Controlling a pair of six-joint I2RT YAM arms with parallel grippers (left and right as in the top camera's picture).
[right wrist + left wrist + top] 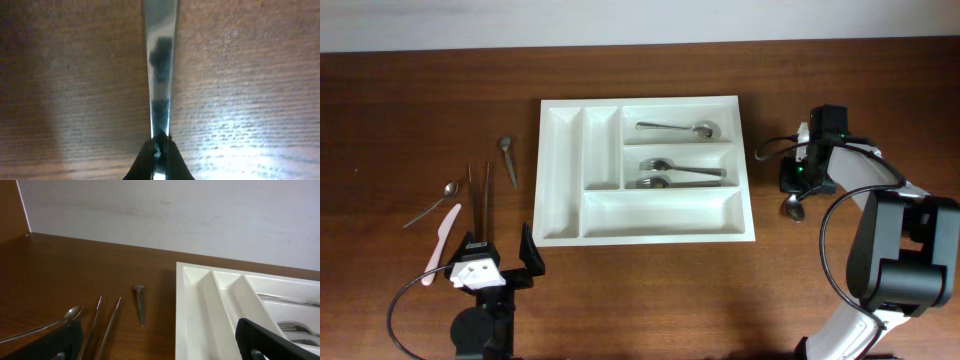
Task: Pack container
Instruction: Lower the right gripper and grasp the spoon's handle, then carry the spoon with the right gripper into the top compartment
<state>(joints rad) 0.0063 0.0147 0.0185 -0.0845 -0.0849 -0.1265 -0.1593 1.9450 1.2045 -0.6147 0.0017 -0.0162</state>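
Pinching the spoon (160, 60) handle tight w/ the right gripper (797, 182) just right of the container (560, 170) at table centre, we prob. meant to lift it into a compartment, while the left gripper (500, 250) sat wide open, empty, near the loose cutlery (508, 162) at left.

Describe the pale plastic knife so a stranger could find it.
Find the white container at the table's centre, then look to its left. The plastic knife lies just left of two thin metal rods; it's the only pale, non-metal utensil on that side.
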